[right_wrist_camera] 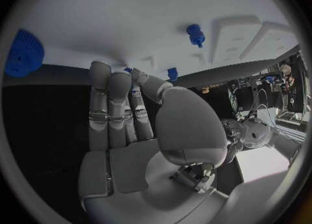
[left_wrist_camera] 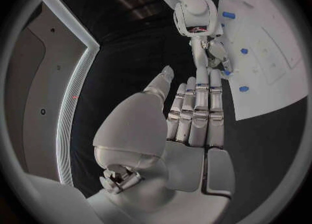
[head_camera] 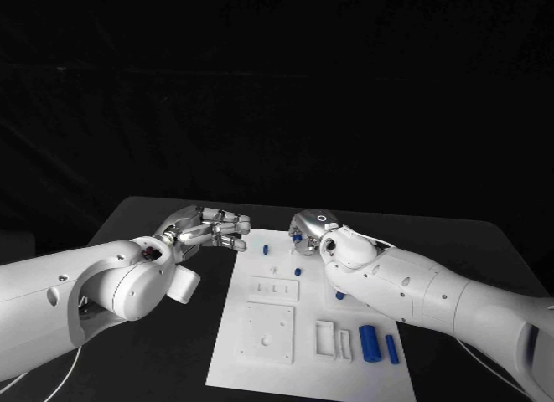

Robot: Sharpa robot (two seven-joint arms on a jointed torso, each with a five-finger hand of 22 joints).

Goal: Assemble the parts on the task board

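— How does the left hand (head_camera: 214, 228) stand against the task board (head_camera: 259, 347)?

— It hovers just off the board's far left corner, over the black worktop (head_camera: 144, 218). In the left wrist view its fingers (left_wrist_camera: 198, 107) lie straight and close together, the thumb apart, and nothing sits in the palm.

— And the right hand (head_camera: 311, 228)?

— It is at the board's far edge, palm toward the white surface. In the right wrist view its fingers (right_wrist_camera: 111, 102) are curled in toward the thumb, with their tips at the board's edge. A bit of blue shows at the thumb tip, but whether the hand pinches a part there cannot be told.

— Where are the parts?

— All on the board. Small blue pieces (head_camera: 266, 249) lie near its far edge, just beside the right hand; one more sits by the right forearm toward the board's middle. Two longer blue cylinders (head_camera: 371, 342) lie side by side near the board's near right corner. The right wrist view also shows a small blue peg (right_wrist_camera: 194, 34) on the board and a larger round blue part (right_wrist_camera: 24, 53) at its edge.

— Anything else on the board?

— Raised white blocks (head_camera: 267, 332) with recesses on its near half.
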